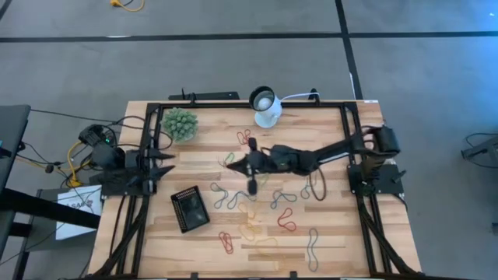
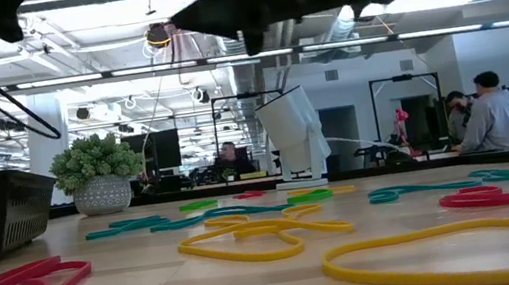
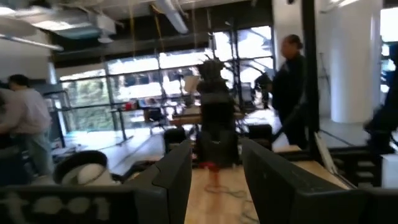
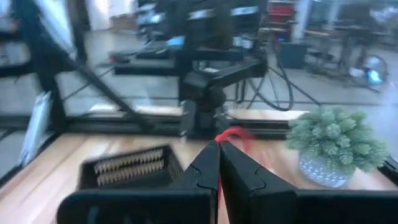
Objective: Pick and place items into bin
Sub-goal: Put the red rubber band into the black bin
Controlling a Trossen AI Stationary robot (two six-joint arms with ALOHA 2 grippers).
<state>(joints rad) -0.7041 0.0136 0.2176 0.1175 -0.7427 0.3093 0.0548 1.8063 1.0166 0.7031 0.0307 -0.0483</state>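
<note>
Right arm: I see it stretched from its base at the right edge leftward over the middle of the counter (image 1: 327, 253), held above the surface.
Right tool (image 4: 219, 163): fingers pressed together on a red band (image 4: 233, 135), which loops up past the tips; in the high view the tool (image 1: 249, 166) sits over the middle of the counter, just right of the tray.
Left arm: I am moving it at the left edge, folded by its base, pointing right across the counter.
Left tool (image 3: 214, 180): fingers apart with a clear gap, nothing between them; in the high view it (image 1: 165, 162) is near the plant.
Tray (image 1: 190, 208): black, on the counter's left half, nearer than the left tool; whether anything lies in it I cannot tell.
Bands (image 1: 285, 221): red, green, yellow and teal loops lie flat over the middle and near right of the counter, outside the tray.
Plant (image 1: 180, 124): far left corner.
Lamp (image 1: 266, 105): white, far middle edge.
Room: people (image 2: 489, 115) stand well beyond the counter.
</note>
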